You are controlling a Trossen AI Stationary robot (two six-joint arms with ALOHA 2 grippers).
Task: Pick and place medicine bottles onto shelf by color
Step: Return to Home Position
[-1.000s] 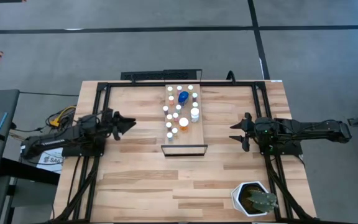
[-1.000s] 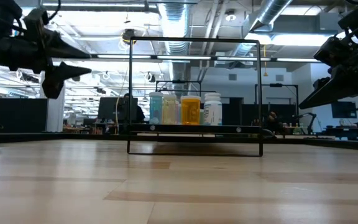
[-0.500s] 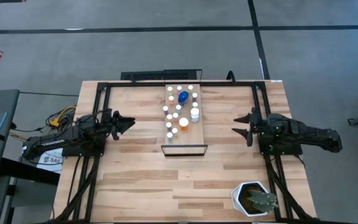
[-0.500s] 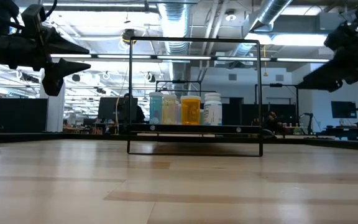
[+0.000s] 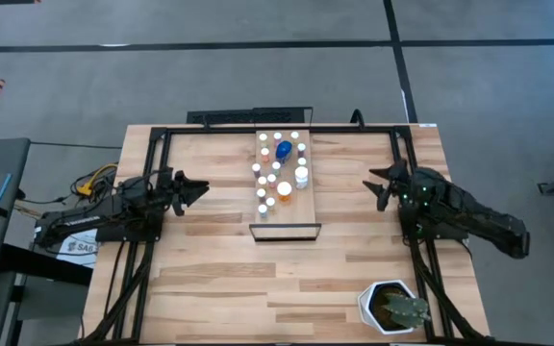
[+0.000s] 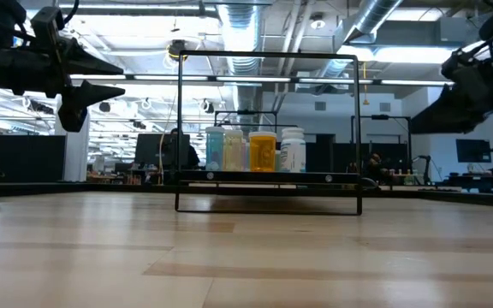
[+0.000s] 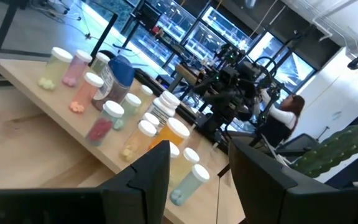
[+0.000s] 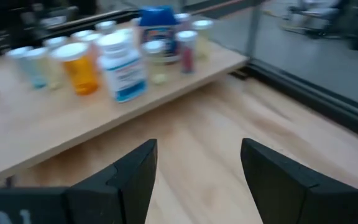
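Dozen-odd medicine bottles (image 5: 284, 188) on shelf (image 5: 291, 213), well apart from left fingers (image 7: 143, 180), right fingers (image 8: 132, 174).

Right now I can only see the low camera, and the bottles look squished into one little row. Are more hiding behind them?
Observer: Yes. The high view shows many more medicine bottles, spread along the length of the shelf rather than in one row.
Operator: Are the claws holding any?
Observer: No. The wrist views show the left gripper and the right gripper both open with nothing between the fingers. They are out to either side of the shelf.
Operator: Is anything else on the table?
Observer: A white plant pot with a cactus stands at a corner of the table on the right arm's side, away from the shelf.
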